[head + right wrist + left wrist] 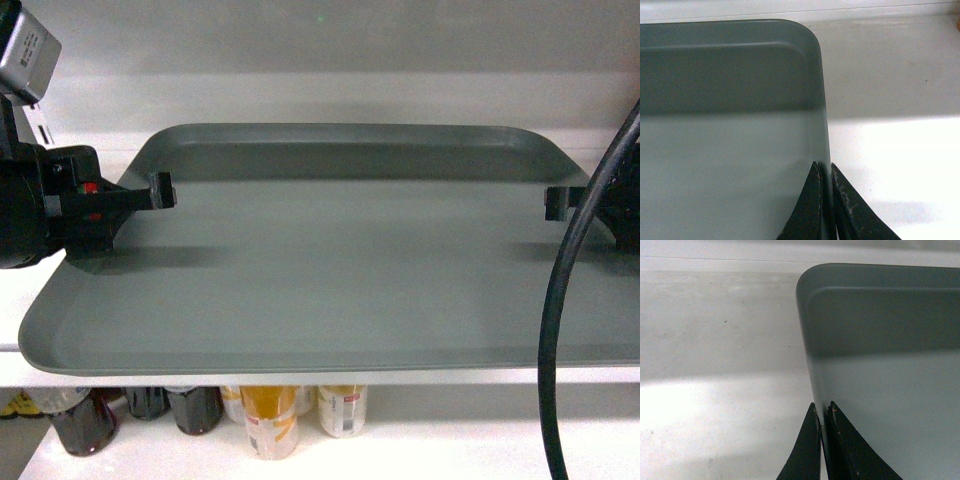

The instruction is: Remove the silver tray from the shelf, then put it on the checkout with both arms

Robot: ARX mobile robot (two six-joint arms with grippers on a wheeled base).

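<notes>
Gripping the silver tray (330, 270) at its 2 short sides, I have my left gripper (160, 190) clamped on the left rim and my right gripper (558, 203) clamped on the right rim. Each wrist view shows 1 finger inside the raised rim and 1 outside it, closed with the rim pinched between them (821, 440) (826, 200). I judge that this opposed hold is used because the tray is too wide and flat for 1 arm; holding both sides at about the same depth should keep it level during transfer. The tray lies over the white shelf (90, 145), its far rim near the back panel and its near edge projecting past the shelf's front lip toward me. Whether it rests on the board or is lifted just clear, I cannot tell. The tray itself is empty. Below it, a lower shelf holds dark bottles (85, 420) and yellow cans (268, 420). The checkout is not in view.
</notes>
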